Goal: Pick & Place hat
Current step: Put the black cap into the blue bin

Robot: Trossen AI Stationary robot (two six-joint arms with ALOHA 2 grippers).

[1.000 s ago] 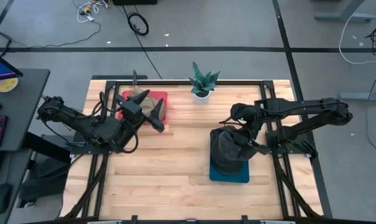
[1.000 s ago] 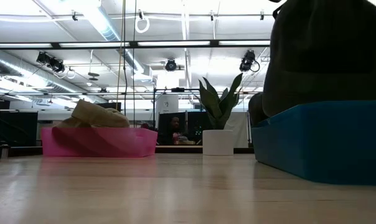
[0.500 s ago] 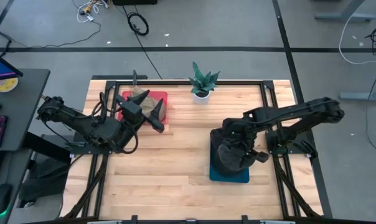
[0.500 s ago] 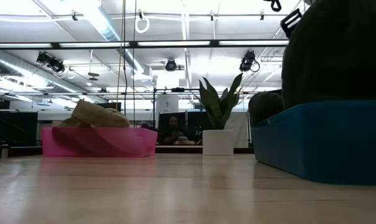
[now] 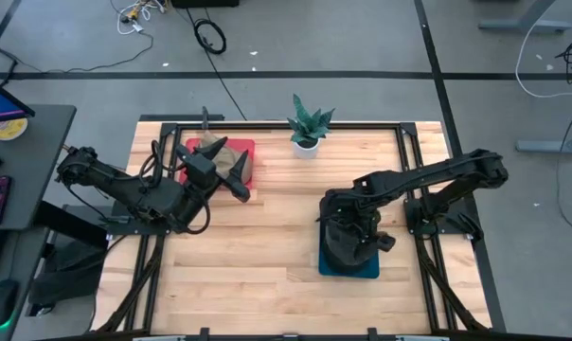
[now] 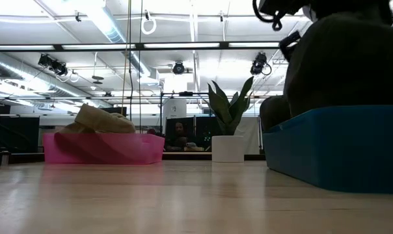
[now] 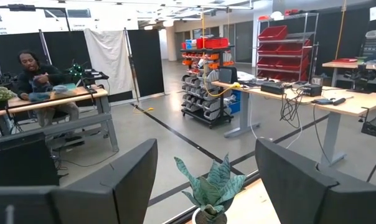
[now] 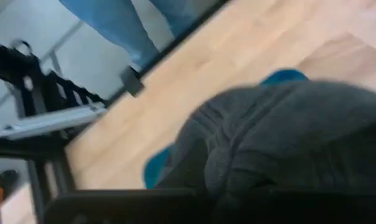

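Note:
A dark grey knit hat (image 5: 348,239) sits in the blue bin (image 5: 364,269) at the table's right; it also shows in the low view (image 6: 343,65) over the bin's wall (image 6: 333,149). My right gripper (image 5: 350,210) is right above it, shut on its top. A tan hat (image 5: 220,152) lies in the pink bin (image 5: 245,149) at the far left. My left gripper (image 5: 224,169) hovers open over the pink bin, touching nothing. My right gripper holds the dark grey hat by bunched knit at its top (image 8: 238,177), coming from above and pointing down. The fingers themselves hide the exact place of contact. The hat's lower part rests inside the blue bin.
A small potted plant (image 5: 308,130) stands at the far edge's middle and shows ahead in the left wrist view (image 7: 210,193). Bare wooden tabletop lies between the two bins. A person sits at a desk in the room beyond (image 7: 42,78).
My right gripper has gone down and toward the table's near-left with the dark grey hat. The hat, which hung higher over the blue bin, has sunk into it and now sits lower.

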